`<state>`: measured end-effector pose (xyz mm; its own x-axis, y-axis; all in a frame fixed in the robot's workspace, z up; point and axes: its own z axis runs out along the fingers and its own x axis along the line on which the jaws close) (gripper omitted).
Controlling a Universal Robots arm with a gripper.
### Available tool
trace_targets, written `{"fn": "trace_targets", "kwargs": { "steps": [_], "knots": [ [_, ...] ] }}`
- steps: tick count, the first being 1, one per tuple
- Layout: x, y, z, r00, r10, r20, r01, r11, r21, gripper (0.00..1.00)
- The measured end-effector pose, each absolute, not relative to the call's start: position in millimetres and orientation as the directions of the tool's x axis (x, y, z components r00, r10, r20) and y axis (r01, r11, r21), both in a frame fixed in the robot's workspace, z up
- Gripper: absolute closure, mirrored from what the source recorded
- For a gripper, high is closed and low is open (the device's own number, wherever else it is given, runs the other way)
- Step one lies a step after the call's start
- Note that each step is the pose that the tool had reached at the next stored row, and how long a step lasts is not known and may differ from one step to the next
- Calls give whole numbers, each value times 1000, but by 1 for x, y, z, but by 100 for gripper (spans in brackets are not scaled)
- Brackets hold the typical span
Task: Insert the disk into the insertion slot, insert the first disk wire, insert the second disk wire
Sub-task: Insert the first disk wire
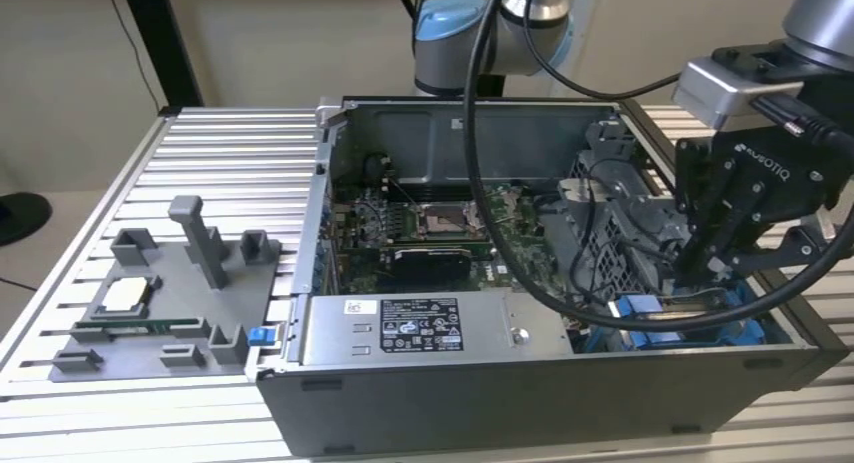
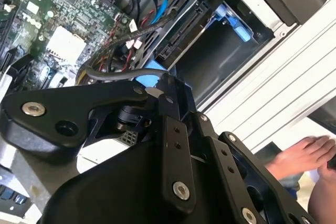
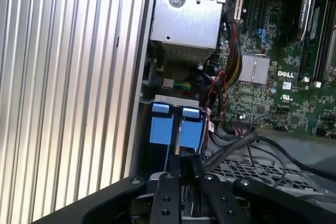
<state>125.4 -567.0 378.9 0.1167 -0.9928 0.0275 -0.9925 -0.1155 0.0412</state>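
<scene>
Tool (image 3: pixel 181 162) sits at the insertion slot (image 3: pixel 174 99), in the computer case's right end in the exterior view; grip state: cannot tell. Disk (image 3: pixel 160 127) apparently seated in slot, blue tabs showing. Both wire steps judged outstanding; cables (image 3: pixel 214 92) loose beyond.

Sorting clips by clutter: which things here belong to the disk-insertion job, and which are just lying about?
In the job:
gripper
insertion slot with blue rails, right under the gripper

Just lying about:
labelled power-supply box
grey fixture tray outside the case
motherboard
a person's hand
</scene>
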Motion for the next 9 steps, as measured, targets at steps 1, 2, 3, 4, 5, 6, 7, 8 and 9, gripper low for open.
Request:
{"fn": "trace_targets", "kwargs": {
  "steps": [1, 2, 3, 4, 5, 6, 7, 8, 9],
  "knots": [
    [125, -567, 379, 117, -993, 27, -992, -115, 41, 100],
    [125, -567, 379, 117, -993, 27, -992, -115, 41, 100],
    [125, -567, 379, 117, -993, 27, -992, -115, 41, 100],
    [125, -567, 379, 117, -993, 27, -992, -116, 42, 100],
    [125, -567, 379, 117, -993, 27, -992, -116, 42, 100],
    [126, -567, 379, 117, -993, 27, -992, -116, 42, 100],
    [127, -567, 379, 117, -993, 27, -992, -116, 45, 100],
    [128, -567, 378, 117, -993, 27, -992, -115, 48, 100],
    [129, -567, 378, 117, -993, 26, -992, -115, 51, 100]
  ]
}}
